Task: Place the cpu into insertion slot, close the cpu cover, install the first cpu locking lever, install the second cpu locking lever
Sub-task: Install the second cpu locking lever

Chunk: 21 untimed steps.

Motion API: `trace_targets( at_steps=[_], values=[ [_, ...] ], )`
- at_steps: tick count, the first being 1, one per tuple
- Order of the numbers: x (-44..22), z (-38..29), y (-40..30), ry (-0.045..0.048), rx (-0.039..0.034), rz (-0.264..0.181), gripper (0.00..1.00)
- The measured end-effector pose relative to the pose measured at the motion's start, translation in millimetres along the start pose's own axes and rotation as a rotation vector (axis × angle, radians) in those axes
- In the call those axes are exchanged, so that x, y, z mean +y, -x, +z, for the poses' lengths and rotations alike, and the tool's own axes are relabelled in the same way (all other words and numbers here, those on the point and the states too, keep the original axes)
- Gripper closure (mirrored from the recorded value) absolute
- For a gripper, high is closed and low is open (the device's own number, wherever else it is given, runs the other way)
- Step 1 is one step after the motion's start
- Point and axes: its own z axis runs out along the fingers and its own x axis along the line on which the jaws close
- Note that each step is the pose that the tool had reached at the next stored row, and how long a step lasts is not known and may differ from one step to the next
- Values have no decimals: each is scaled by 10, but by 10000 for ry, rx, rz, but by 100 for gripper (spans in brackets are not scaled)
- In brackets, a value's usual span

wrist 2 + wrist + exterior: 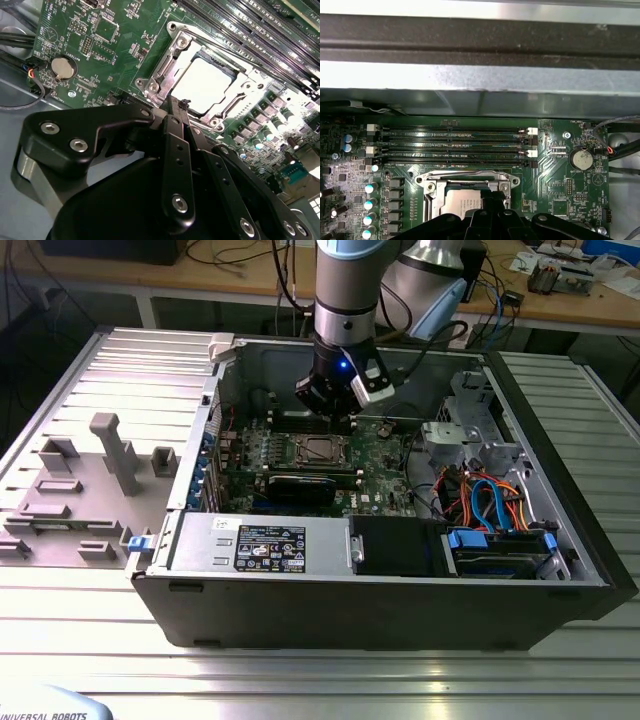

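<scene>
The cpu (pixel 202 82) lies flat in the insertion slot (pixel 150 86) on the green motherboard, its silvery top showing. The cpu cover (pixel 175 56) lies down around it as a silver frame. My gripper (pixel 178 103) is shut, with its black fingertips at the socket's rim beside the chip; nothing shows between them. In the exterior view the gripper (pixel 338 420) hangs inside the open computer case just behind the socket (pixel 318 448). In the first wrist view the cpu (pixel 462 202) and cover (pixel 427 187) sit just ahead of the fingers (pixel 495 200).
Long memory slots (pixel 455 145) run beside the socket, and a coin battery (pixel 580 159) sits nearby. A black graphics card (pixel 300 485), a power supply (pixel 260 540) and a drive bay with blue cables (pixel 490 505) crowd the case. A grey fixture plate (pixel 90 470) lies at the exterior view's left.
</scene>
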Motion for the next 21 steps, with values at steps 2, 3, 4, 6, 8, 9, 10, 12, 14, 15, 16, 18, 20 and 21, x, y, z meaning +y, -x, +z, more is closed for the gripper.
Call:
trace_targets(
  at_steps=[2, 3, 4, 6, 8, 9, 10, 12, 14, 15, 16, 18, 20, 21],
  values=[
    [-5, -2, 0, -2, 2, 0, 89],
    [-11, -1, 0, 0, 1, -1, 89],
    [-20, -2, 0, 0, 0, 0, 89],
    [-35, -3, -1, 0, 0, 0, 89],
    [-48, -3, -1, 0, 0, 1, 89],
    [-57, -4, -1, 0, 0, 1, 89],
    [-64, -5, -1, 0, 1, 1, 89],
    [-81, -6, -1, 0, 0, 0, 89],
    [-97, -7, -2, 0, 0, 0, 89],
    [-102, -7, -2, 0, 0, 1, 89],
    [-103, -7, -2, 1, -1, 1, 89],
    [-105, -7, -2, 0, 0, 1, 89],
    [-106, -8, -2, -1, 1, 0, 89],
    [-106, -10, -2, 0, 1, 1, 89]
  ],
)
